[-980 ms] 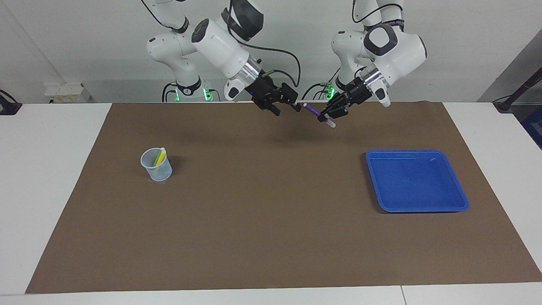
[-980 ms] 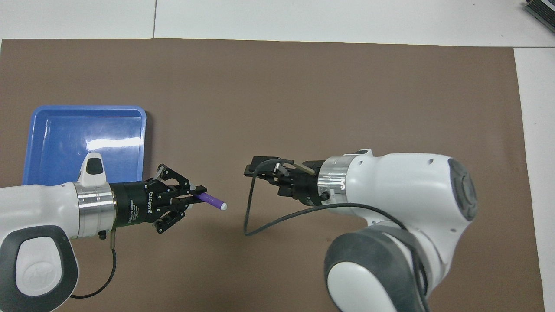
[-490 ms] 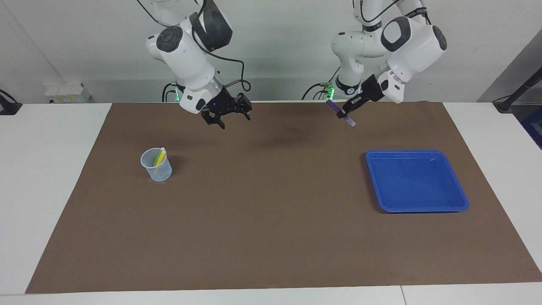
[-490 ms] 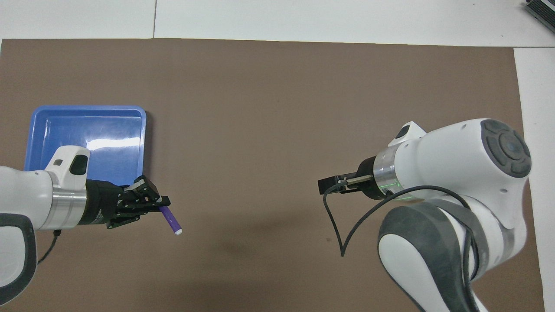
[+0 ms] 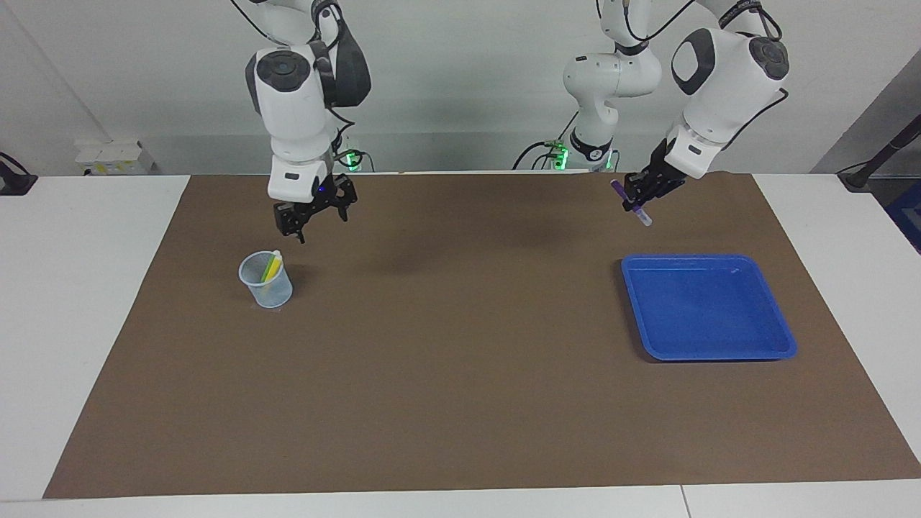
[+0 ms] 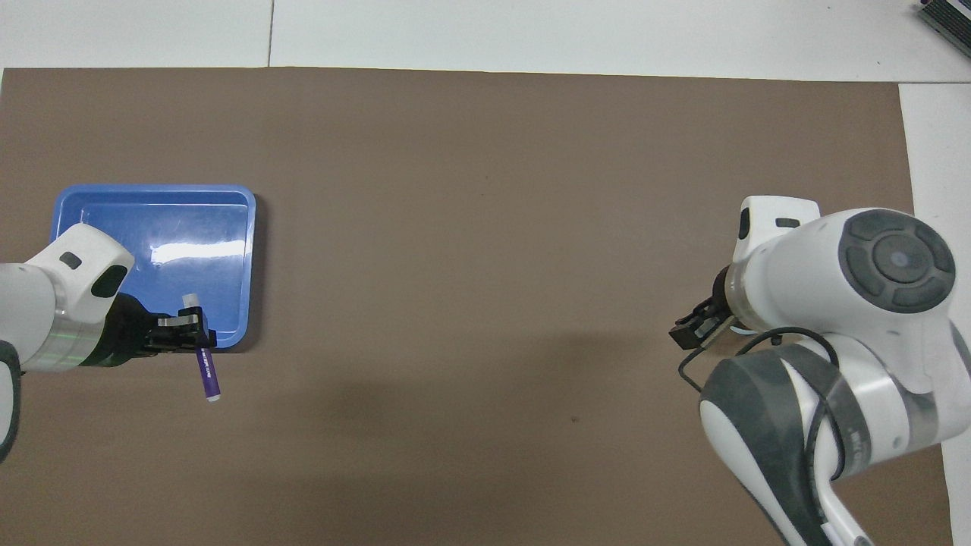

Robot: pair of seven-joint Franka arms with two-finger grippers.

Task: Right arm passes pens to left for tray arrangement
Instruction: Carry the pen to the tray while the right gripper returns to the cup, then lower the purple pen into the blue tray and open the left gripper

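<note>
Facing view, upper right: the left gripper (image 5: 636,196) clenches the purple pen (image 5: 632,203), tilted tip-down, above the mat. The tray (image 5: 784,338) lies just below it in the frame, empty.

The right gripper (image 5: 311,216), fingers spread, hangs over the cup (image 5: 266,280) at middle left.

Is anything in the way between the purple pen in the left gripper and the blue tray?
Nothing visible is. The left gripper is shut on the purple pen, up in the air over the brown mat beside the blue tray, whose floor is bare. The right gripper hangs open over the mat by the cup.
</note>
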